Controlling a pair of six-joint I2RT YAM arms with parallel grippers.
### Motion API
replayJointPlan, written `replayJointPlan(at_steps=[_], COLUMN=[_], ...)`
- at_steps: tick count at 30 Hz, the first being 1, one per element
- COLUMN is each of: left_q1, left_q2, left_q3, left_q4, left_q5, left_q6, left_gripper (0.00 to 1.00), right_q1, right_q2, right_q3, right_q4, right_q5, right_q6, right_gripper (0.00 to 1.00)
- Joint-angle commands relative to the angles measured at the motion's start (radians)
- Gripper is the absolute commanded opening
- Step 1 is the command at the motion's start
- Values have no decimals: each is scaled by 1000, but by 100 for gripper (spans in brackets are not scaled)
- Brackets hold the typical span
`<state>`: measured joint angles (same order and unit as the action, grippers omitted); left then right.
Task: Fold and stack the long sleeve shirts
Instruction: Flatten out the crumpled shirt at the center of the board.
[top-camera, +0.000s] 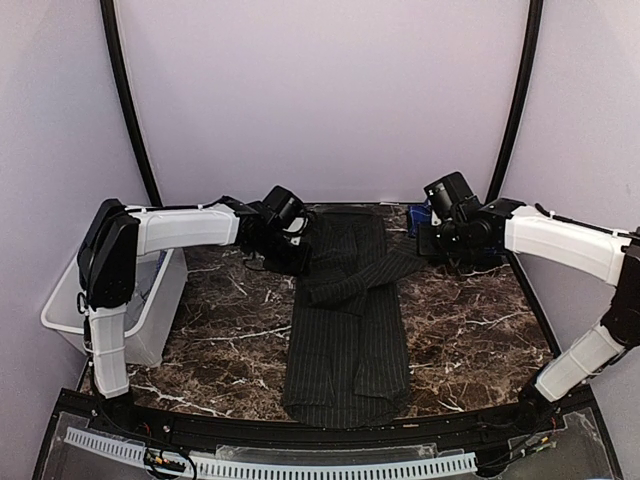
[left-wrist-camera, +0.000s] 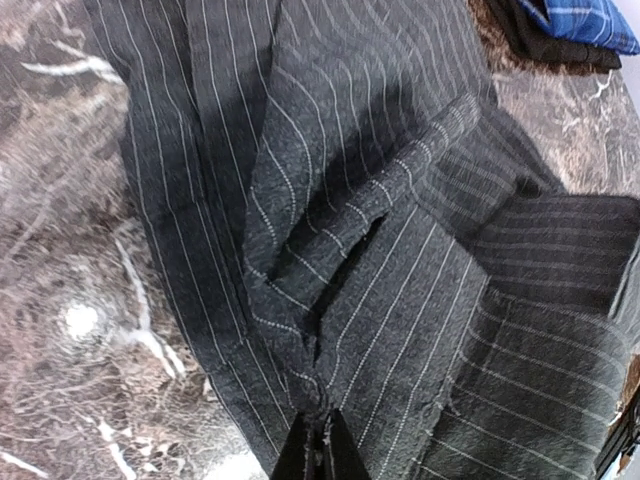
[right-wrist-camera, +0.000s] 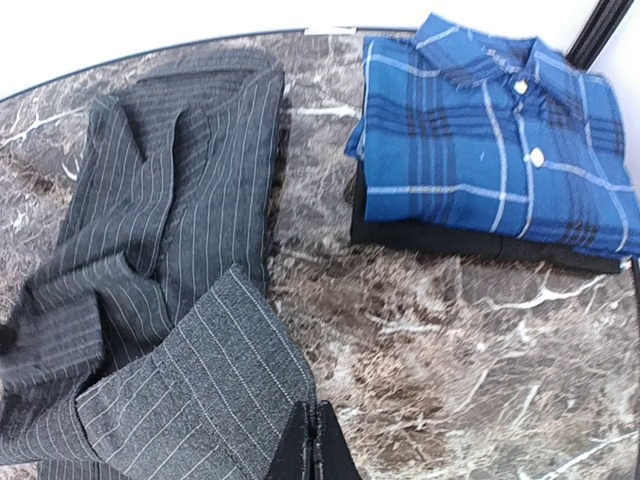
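The black pinstripe shirt (top-camera: 350, 330) lies lengthwise in the middle of the marble table, folded narrow, with its sleeves crossed over the upper part. My left gripper (top-camera: 297, 250) is at the shirt's upper left edge. In the left wrist view it (left-wrist-camera: 320, 445) is shut, with a pinch of pinstripe cloth (left-wrist-camera: 380, 300) between the tips. My right gripper (top-camera: 430, 245) is at the right sleeve's cuff (right-wrist-camera: 200, 400). In the right wrist view it (right-wrist-camera: 318, 440) is shut on the cuff's corner. The blue plaid shirt (right-wrist-camera: 490, 130) lies folded at the back right.
The plaid shirt rests on a folded black garment (right-wrist-camera: 470, 240); the stack also shows in the top view (top-camera: 415, 215). A white plastic bin (top-camera: 70, 310) hangs off the table's left edge beside the left arm. Pale walls close in the back and sides.
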<state>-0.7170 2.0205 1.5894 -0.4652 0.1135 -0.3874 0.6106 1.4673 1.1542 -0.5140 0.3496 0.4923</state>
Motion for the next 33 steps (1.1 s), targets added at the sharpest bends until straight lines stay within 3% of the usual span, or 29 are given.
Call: replayJointPlan(at_steps=[1, 8, 20, 29, 33], left_q1=[5, 10, 76, 100, 100], left_q2=[-3, -52, -82, -97, -89], left_q3=[-23, -36, -41, -54, -54], left_q4=[30, 0, -6, 35, 56], left_q5=[59, -97, -136, -31, 16], left_q6=[-15, -26, -26, -3, 1], left_gripper=[0, 0, 0, 33, 34], right_q1=[-13, -125, -286, -371, -427], right_q2=[-6, -50, -111, -103, -65], right_q3=[60, 82, 188, 329, 397], right_q4=[-20, -87, -112, -124, -124], right_q5=[79, 162, 178, 198, 205], right_q6=[-44, -82, -157, -210, -233], right_gripper=[0, 0, 0, 0, 0])
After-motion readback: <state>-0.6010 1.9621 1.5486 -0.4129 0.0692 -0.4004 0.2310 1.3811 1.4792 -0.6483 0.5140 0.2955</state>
